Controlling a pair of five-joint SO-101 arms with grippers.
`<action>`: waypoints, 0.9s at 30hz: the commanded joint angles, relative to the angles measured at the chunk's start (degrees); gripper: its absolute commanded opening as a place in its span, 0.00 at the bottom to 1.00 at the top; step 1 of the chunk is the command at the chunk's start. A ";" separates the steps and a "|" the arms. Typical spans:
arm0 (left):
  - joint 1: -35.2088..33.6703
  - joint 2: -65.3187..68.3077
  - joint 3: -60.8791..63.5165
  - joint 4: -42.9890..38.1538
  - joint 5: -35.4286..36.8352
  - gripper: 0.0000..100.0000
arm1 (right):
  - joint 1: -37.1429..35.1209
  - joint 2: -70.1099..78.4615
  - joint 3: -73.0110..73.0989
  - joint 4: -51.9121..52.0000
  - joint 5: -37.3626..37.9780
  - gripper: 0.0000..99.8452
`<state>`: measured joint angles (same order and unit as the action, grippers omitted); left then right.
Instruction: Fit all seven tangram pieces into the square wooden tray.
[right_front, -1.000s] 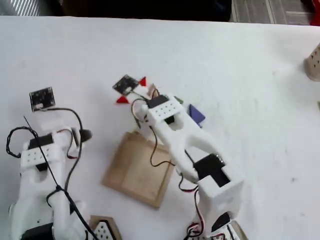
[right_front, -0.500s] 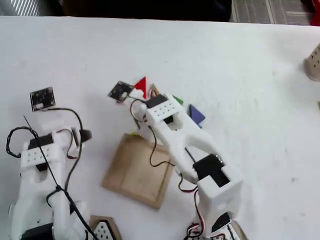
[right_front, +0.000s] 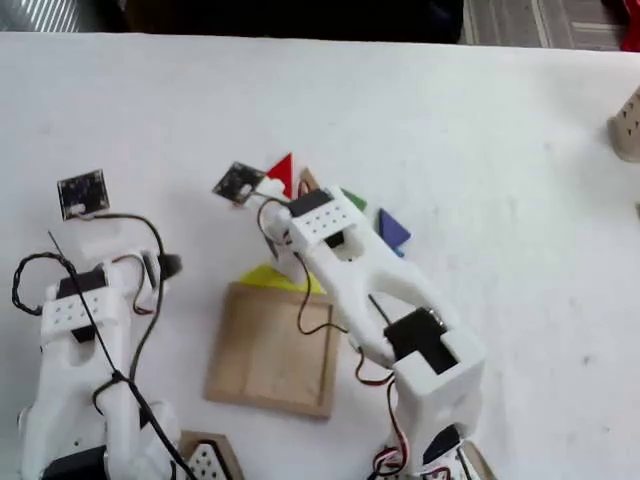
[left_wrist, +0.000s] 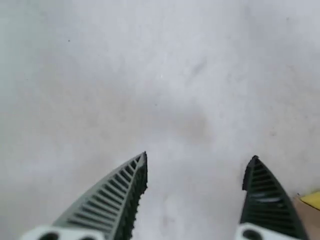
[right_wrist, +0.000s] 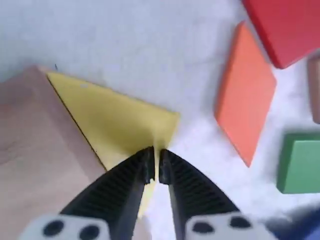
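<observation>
My right gripper (right_wrist: 156, 152) is shut, empty, with its tips on the yellow triangle (right_wrist: 112, 122), which lies against the outside of the far edge of the square wooden tray (right_wrist: 30, 145). In the high view the yellow triangle (right_front: 272, 279) pokes out from under the right arm at the tray (right_front: 265, 355). Beyond it lie an orange parallelogram (right_wrist: 245, 95), a red triangle (right_front: 283, 172), a green piece (right_front: 352, 200) and a blue piece (right_front: 392, 230). My left gripper (left_wrist: 200, 160) hangs open over bare table, left of the tray.
The white table has free room on its left and right sides. A pale perforated object (right_front: 627, 125) stands at the right edge. The right arm's body covers the tray's far right corner.
The right gripper drew back toward the tray, bringing the yellow triangle up against the tray's far edge. The tray turned and now lies squarer. The left arm kept still.
</observation>
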<state>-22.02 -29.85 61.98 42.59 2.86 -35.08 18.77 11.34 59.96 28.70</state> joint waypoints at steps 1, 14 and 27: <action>0.57 0.22 -1.23 -1.14 -0.44 0.31 | 0.66 -4.09 0.35 2.95 -4.48 0.02; 1.01 0.13 -1.23 -1.14 -0.53 0.31 | -11.12 -17.71 12.13 4.26 -10.99 0.02; 14.90 -0.31 1.05 4.66 -8.62 0.31 | 16.57 -26.68 16.62 0.75 -26.64 0.02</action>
<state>-9.36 -29.85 63.91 44.79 -4.88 -23.21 -5.32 28.22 61.45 4.62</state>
